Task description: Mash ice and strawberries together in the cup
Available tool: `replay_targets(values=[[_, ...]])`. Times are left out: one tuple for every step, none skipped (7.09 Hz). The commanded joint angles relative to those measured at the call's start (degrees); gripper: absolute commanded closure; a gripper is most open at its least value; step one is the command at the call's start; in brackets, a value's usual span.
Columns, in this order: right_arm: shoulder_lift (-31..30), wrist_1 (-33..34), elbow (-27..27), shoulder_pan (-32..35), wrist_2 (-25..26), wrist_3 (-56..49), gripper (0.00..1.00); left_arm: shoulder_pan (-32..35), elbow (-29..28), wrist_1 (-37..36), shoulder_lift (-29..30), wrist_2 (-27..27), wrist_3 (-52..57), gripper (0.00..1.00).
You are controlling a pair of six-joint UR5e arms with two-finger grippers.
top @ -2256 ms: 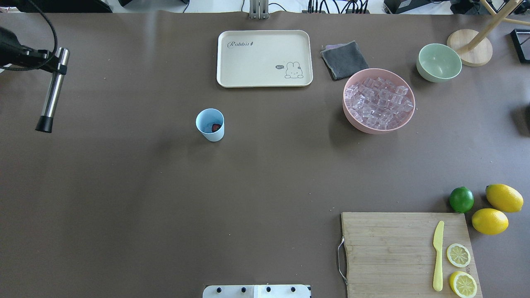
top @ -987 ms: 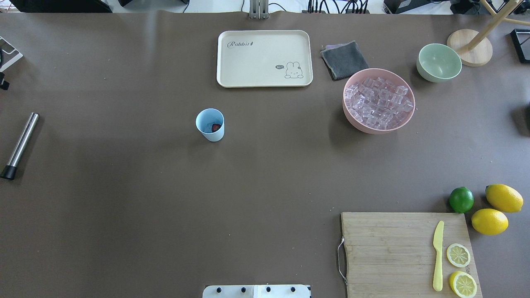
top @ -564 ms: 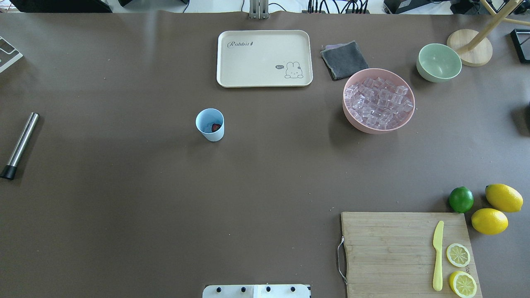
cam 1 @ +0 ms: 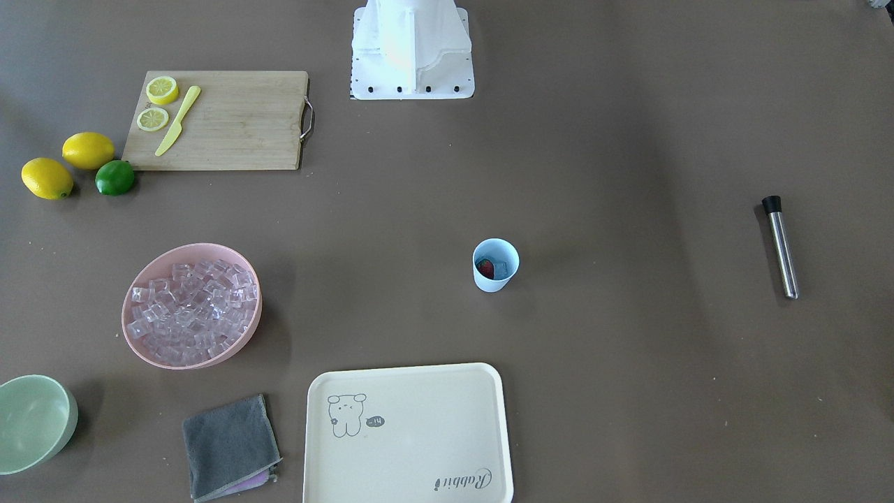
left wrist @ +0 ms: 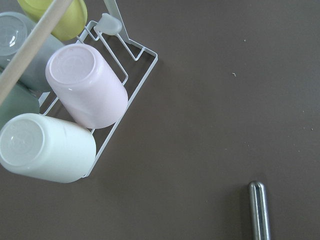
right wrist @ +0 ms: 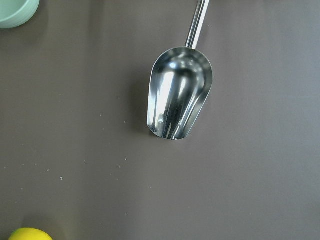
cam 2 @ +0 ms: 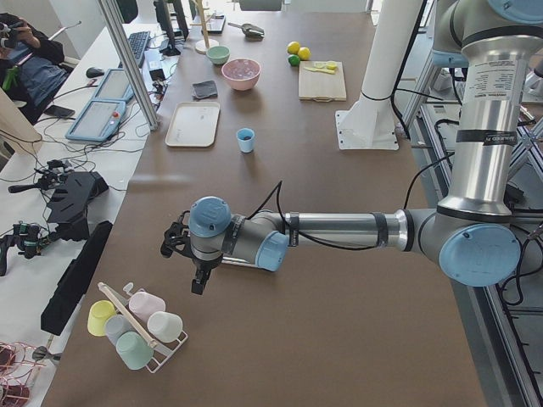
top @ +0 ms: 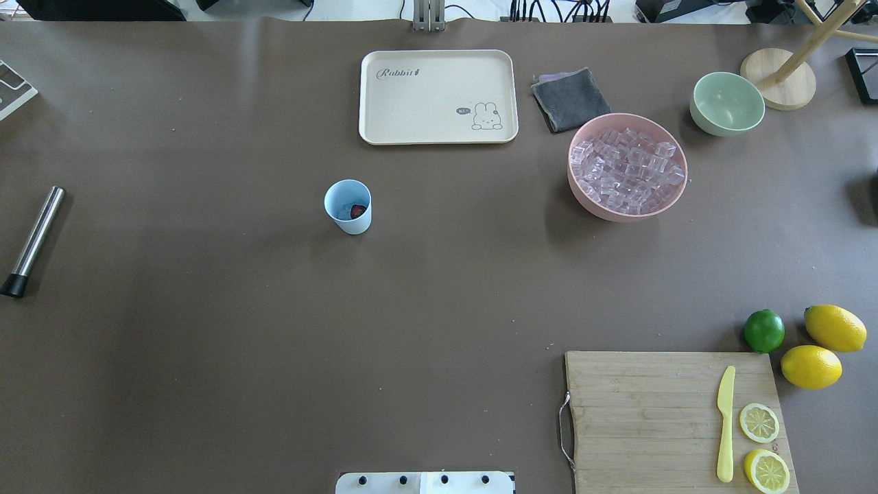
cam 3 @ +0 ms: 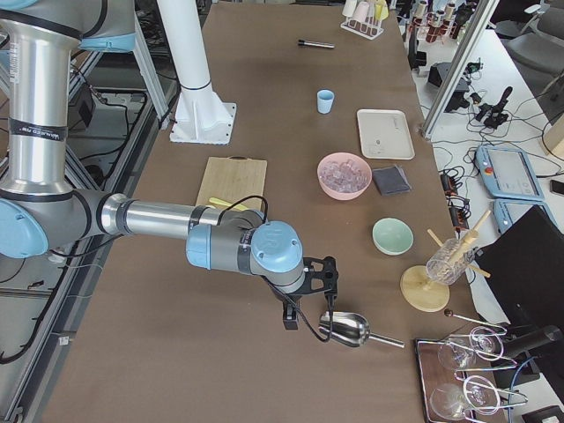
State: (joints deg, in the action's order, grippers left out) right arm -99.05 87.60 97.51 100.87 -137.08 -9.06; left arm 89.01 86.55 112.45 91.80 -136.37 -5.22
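Observation:
The light-blue cup (top: 348, 206) stands upright mid-table, also in the front view (cam 1: 495, 264). Inside it lie the red strawberry (top: 357, 211) and some ice (cam 1: 500, 270). More ice cubes (top: 627, 168) fill the pink bowl (top: 583, 199). A steel muddler (top: 33, 240) with a black tip lies flat at the table's left edge. My left gripper (cam 2: 197, 287) hangs over the table's left end near a cup rack, far from the cup; it is open. My right gripper (cam 3: 300, 308) is beside a metal scoop (cam 3: 348, 329) at the right end; it is open.
A cream tray (top: 437, 96), a grey cloth (top: 569, 99) and a pale-green bowl (top: 727, 103) sit at the back. A cutting board (top: 638, 418) with a yellow knife and lemon slices, two lemons and a lime (top: 764, 331) are front right. A wire rack of cups (left wrist: 75, 100) stands left.
The left gripper held the muddler above the table's left edge; the muddler now lies on the table and the gripper has left the overhead view. Nothing else has moved.

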Motion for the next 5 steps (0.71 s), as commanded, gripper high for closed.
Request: replay_targets(values=[[1.9,0.8,-2.1,-0.2,0.7,1.9,0.0,2.4,2.4,-4.3,-2.6,-1.7,-0.1,0.01],[2.6,2.3,-2.4,-1.6,0.6,5.2,0.0,2.4,1.1,-7.7,-1.8,-0.8,0.1,0.01],[3.7,2.3,-2.7,-3.1,0.8,6.0,0.0,2.4,-1.7,-9.3,0.9,0.8,0.1,0.01],[4.5,2.5,-2.9,-3.7,0.8,6.1,0.0,2.4,-3.5,-9.3,1.7,1.7,0.0,0.01],[4.3,2.5,-3.1,-3.7,0.8,6.0,0.0,2.5,-3.5,-8.9,1.5,1.6,-0.1,0.01]])
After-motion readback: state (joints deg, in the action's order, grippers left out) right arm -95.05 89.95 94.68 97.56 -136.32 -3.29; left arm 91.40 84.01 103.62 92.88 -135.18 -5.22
